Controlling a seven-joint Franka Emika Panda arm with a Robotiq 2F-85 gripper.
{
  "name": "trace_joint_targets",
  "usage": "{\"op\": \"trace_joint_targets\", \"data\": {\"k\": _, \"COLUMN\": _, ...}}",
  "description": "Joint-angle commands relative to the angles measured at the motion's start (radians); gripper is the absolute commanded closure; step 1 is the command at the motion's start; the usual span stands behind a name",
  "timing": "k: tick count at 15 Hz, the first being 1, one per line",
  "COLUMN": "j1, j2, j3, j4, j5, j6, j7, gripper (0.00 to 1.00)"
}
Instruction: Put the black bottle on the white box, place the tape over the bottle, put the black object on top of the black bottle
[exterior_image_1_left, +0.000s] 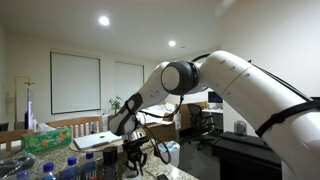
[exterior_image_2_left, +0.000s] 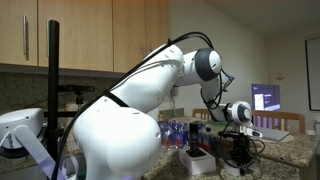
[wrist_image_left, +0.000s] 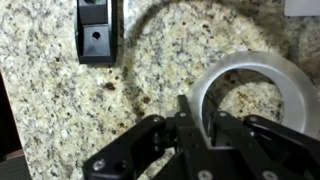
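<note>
Working the second step: tape over bottle. Pinching shut, with the tool (wrist_image_left: 198, 112), on the left wall of the wide, pale-grey roll of tape (wrist_image_left: 252, 66), apparently one finger inside the ring and one outside. Lying flat on the speckled granite counter (wrist_image_left: 50, 100), below and right of the flat black plastic object (wrist_image_left: 97, 30) with a round hole, well apart from it. Looking smooth, thin-walled, open through the middle. Calling next for lifting level, carrying across, centring above the small black bottle, then lowering. Making out that bottle in the second exterior view.
</note>
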Motion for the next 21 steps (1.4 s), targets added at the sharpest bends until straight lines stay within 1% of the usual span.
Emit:
{"op": "trace_joint_targets", "data": {"k": 1, "j1": -0.04, "j2": -0.075, "j3": 0.023, "j4": -0.067, "j5": 0.055, "j6": 0.003, "j7": -0.036, "gripper": 0.91}}
{"op": "trace_joint_targets", "data": {"k": 4, "j1": -0.047, "j2": -0.232, "j3": 0.025, "j4": -0.183, "j5": 0.091, "j6": 0.037, "j7": -0.041, "gripper": 0.9}}
{"op": "trace_joint_targets", "data": {"k": 6, "j1": -0.045, "j2": -0.313, "j3": 0.042, "j4": -0.222, "j5": 0.122, "j6": 0.067, "j7": -0.054, "gripper": 0.91}}
{"op": "trace_joint_targets", "data": {"k": 9, "j1": -0.017, "j2": -0.454, "j3": 0.075, "j4": -0.291, "j5": 0.144, "j6": 0.126, "j7": -0.044, "gripper": 0.91}}
{"op": "trace_joint_targets", "data": {"k": 12, "j1": 0.025, "j2": -0.589, "j3": 0.121, "j4": -0.358, "j5": 0.154, "j6": 0.185, "j7": -0.011, "gripper": 0.91}}
{"op": "trace_joint_targets", "data": {"k": 14, "j1": 0.059, "j2": -0.663, "j3": 0.158, "j4": -0.389, "j5": 0.159, "j6": 0.195, "j7": 0.014, "gripper": 0.91}}
{"op": "trace_joint_targets", "data": {"k": 17, "j1": 0.115, "j2": -0.77, "j3": 0.22, "j4": -0.456, "j5": 0.16, "j6": 0.216, "j7": 0.086, "gripper": 0.91}}
{"op": "trace_joint_targets", "data": {"k": 20, "j1": 0.143, "j2": -0.844, "j3": 0.268, "j4": -0.496, "j5": 0.17, "j6": 0.214, "j7": 0.156, "gripper": 0.91}}
{"op": "trace_joint_targets", "data": {"k": 21, "j1": 0.148, "j2": -0.866, "j3": 0.28, "j4": -0.505, "j5": 0.164, "j6": 0.193, "j7": 0.197, "gripper": 0.91}}
